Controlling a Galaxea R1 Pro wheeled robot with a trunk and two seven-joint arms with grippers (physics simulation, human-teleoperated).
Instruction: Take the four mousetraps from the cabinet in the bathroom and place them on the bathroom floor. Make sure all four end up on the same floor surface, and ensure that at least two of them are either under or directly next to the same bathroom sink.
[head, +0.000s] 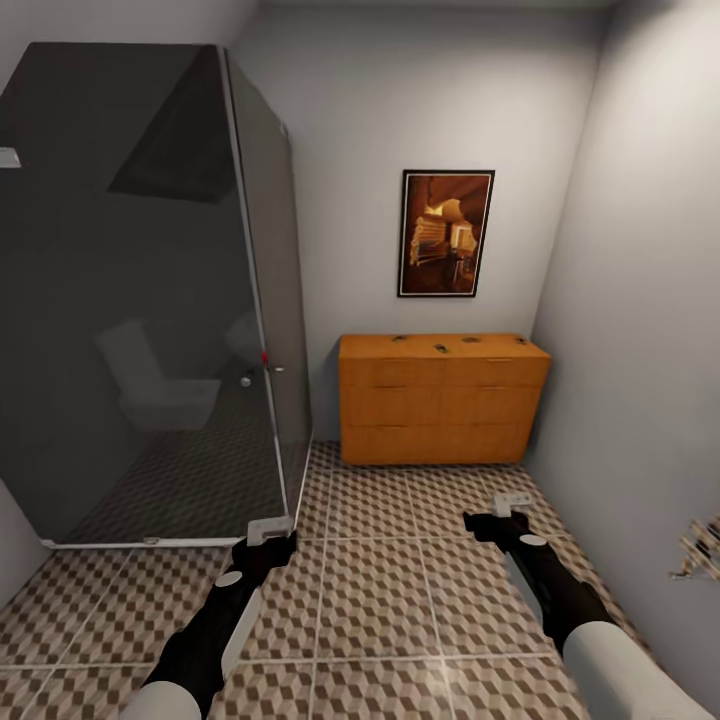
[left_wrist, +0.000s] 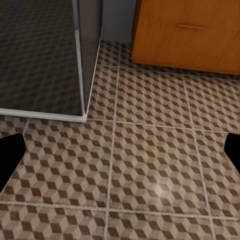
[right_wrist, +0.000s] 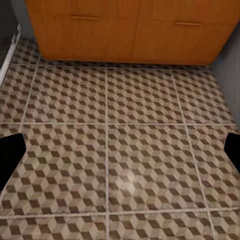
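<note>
Four small mousetraps (head: 440, 347) lie in a row on top of the orange cabinet (head: 440, 405), which stands against the far wall under a framed picture (head: 446, 233). The floor (head: 380, 560) with its little cube pattern runs from the cabinet back to the robot, and a dark glass shower box (head: 140, 300) stands on the left. The left claw (head: 268, 535) and the right claw (head: 497, 522) both hang low over the near floor, well apart from the cabinet, each one wide open with nothing in it.
</note>
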